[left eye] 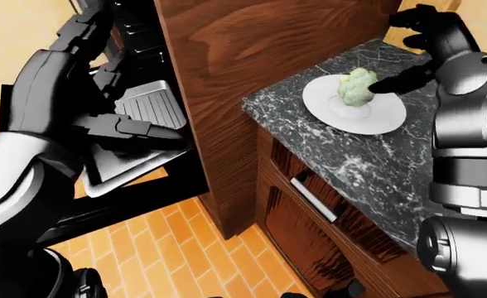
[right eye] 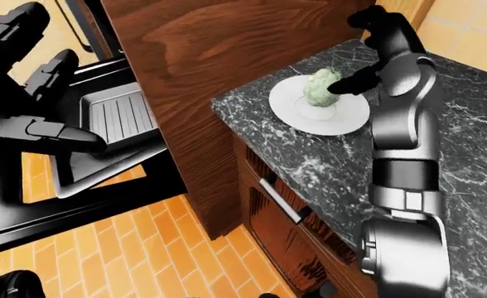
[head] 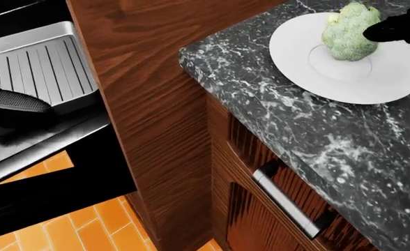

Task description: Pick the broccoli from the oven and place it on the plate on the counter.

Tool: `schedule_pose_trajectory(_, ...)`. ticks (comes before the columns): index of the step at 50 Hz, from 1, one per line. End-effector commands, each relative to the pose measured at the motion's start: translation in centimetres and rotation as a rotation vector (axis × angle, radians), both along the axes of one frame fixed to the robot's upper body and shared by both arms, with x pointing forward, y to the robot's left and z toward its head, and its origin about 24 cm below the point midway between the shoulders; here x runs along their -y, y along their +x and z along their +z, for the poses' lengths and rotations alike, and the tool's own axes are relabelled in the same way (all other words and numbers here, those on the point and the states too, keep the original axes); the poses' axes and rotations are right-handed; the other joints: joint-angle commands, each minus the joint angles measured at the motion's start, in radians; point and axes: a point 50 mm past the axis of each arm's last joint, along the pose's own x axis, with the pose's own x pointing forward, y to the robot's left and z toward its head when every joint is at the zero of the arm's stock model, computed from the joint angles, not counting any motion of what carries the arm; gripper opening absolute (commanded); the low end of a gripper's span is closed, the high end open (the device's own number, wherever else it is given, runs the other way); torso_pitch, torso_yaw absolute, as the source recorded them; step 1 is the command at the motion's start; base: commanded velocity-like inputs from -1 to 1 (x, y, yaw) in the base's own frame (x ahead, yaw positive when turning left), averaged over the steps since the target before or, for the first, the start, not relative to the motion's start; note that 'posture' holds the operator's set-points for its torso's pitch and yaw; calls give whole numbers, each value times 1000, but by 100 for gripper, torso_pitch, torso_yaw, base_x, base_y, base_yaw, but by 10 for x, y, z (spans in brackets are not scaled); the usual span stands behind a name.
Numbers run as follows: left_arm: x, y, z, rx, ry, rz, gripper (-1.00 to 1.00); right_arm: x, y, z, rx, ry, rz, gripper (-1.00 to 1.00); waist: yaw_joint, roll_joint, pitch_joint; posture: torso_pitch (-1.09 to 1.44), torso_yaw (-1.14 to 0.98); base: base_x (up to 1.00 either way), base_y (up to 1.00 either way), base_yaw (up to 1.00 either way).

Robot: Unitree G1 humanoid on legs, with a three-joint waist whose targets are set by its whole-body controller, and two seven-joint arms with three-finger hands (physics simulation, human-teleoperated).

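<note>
Sitting on the round white plate [head: 372, 86], slightly off its recessed centre, is the pale green, knobbly broccoli floret [head: 348, 32]. The plate lies flat on the dark grey, white-veined marble counter [head: 310, 136], near its corner. The robot's black right hand [left eye: 418, 46] is above the plate's far side: one dark finger [head: 393, 29] reaches in from the right edge of the head view and touches or nearly touches the floret's side, while the other fingers are raised and spread away from it, so the hand is released and grips nothing. Its silver-grey forearm rises steeply over the counter in the eye views.

Below the counter edge is a reddish-brown wooden drawer front with a brushed metal bar handle [head: 289, 201]. A tall wood-grain panel [head: 156, 104] separates the counter from the oven, where a ribbed grey metal baking tray [head: 41, 70] rests on the lowered door. The black left hand [right eye: 48, 133] hovers over that tray, fingers extended and holding nothing. Orange brick-pattern floor tiles [left eye: 152, 248] lie below.
</note>
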Motion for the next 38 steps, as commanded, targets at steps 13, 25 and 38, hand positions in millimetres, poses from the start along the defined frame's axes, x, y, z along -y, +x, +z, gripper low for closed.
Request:
schedule_pose_trajectory(13, -23, -24, 33, 110, 12, 63, 100, 29, -95, 74, 194, 2, 41, 100, 1, 1, -33, 140, 0, 0, 0, 0)
schedule_pose_trajectory(25, -49, -47, 36, 127, -28, 131, 100, 37, -175, 67, 293, 14, 87, 100, -4, -1, -44, 140, 0, 0, 0, 0)
schedule_pose_trajectory(38, -76, -80, 39, 191, -86, 235, 100, 66, -260, 70, 418, -26, -5, 100, -12, -7, -22, 140, 0, 0, 0, 0)
